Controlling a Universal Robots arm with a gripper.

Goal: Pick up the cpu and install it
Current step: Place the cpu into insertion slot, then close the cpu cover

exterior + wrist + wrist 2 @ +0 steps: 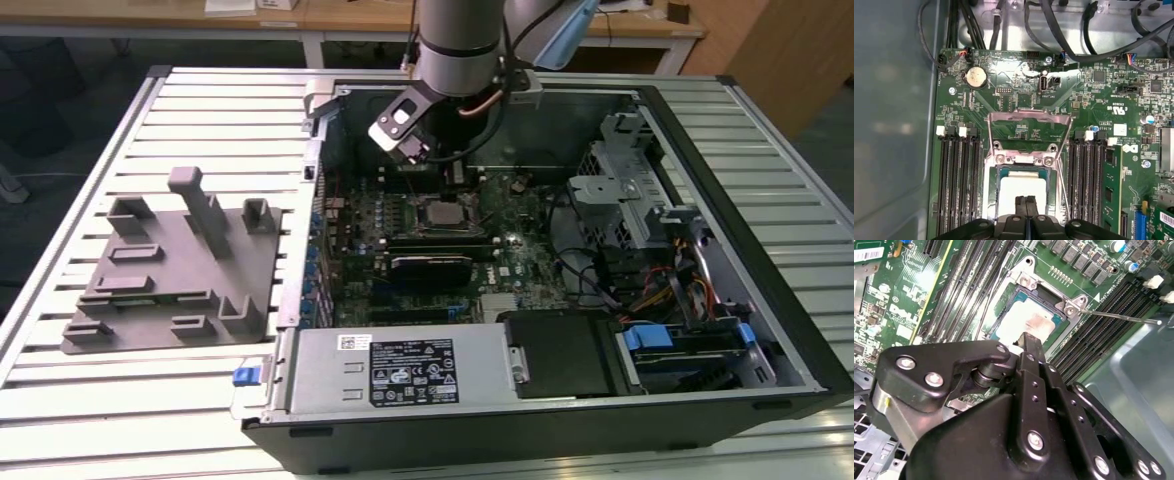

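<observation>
The arm (461, 45) reaches straight down from above into the open computer box (747, 160), which lies on its side on the slatted desk (200, 110). Its wrist is bent a little, so the jaws point down at the green board (1094, 105) inside. The jaws are closed, and the two black fingertips (1021, 202) are pressed flat together with nothing between them. The cpu (1014, 185) lies right under the tips, flat in its square socket (1026, 277). In the second wrist view the tips sit over one edge of the cpu (1024, 320), but I cannot tell if they touch it. The cpu is a thin square with a pale, silvery top and a darker rim around it. The socket's metal lid (1029, 117) stands open just past the jaws. Long black slots (956, 180) run along both sides of the jaws. Well away from the jaws, a grey block (174, 270) sits on the desk outside the box.
</observation>
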